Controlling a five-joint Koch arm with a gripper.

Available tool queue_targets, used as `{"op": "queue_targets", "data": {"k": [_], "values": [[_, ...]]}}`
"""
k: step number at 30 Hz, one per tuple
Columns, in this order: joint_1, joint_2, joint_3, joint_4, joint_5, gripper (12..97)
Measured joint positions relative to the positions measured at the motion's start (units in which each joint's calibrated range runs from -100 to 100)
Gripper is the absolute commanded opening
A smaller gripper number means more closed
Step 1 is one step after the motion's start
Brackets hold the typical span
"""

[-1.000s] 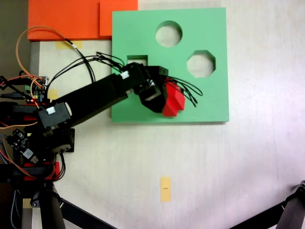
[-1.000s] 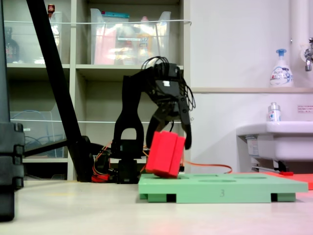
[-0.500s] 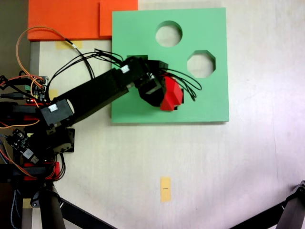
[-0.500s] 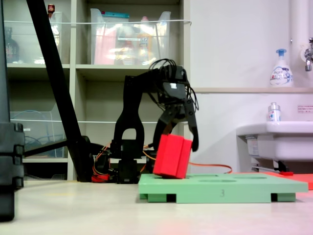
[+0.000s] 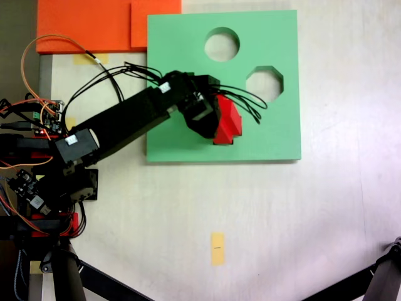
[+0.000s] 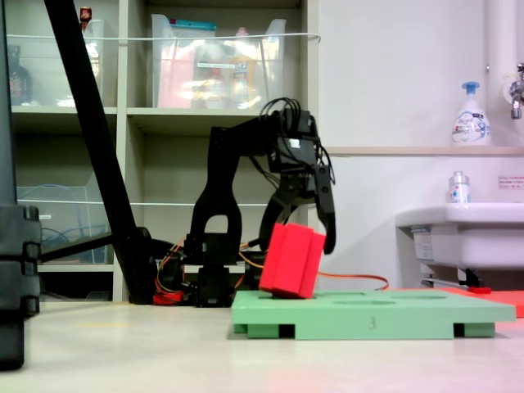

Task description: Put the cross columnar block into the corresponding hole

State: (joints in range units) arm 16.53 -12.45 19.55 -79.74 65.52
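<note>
Gripper (image 6: 304,237) closed on the red block (image 6: 291,260), jaws down either flank, seen mid-frame in the side fixed view. Held tilted, lower edge at or just above the green board (image 6: 409,311); contact impossible to tell. From above, block (image 5: 226,124) placed low-centre on the board (image 5: 276,135), over or beside a dark cutout at its lower edge; plus hole mostly hidden beneath block and gripper (image 5: 213,122), so exact alignment not judged. Probably carried and brought to the hole, then; not yet seated. Left to do, by the look of it: straightening, matching the cross arms, pushing down, letting go.

Round hole (image 5: 222,44) and octagonal hole (image 5: 264,83) open in the upper right part of the board. Pale table (image 5: 301,219) beneath, with a small yellow tape tag (image 5: 217,248) lower centre and an orange sheet (image 5: 94,25) at upper left. Beyond, in the side fixed view: shelves (image 6: 164,115) with clear bins at upper left, a sink (image 6: 463,233) and soap bottle (image 6: 468,115) at right.
</note>
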Motion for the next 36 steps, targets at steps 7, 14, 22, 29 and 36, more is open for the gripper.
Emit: {"op": "queue_targets", "data": {"k": [7,14,22,29,36], "values": [[0.49,0.27,0.10,0.00,-0.29,43.2],[0.63,0.00,0.39,-2.55,-0.34,43.2],[0.20,0.27,0.29,-7.05,-0.39,43.2],[-0.39,-0.14,0.29,-7.44,-0.49,43.2],[-0.98,-5.75,-0.20,-7.44,-0.44,42.6]]}}
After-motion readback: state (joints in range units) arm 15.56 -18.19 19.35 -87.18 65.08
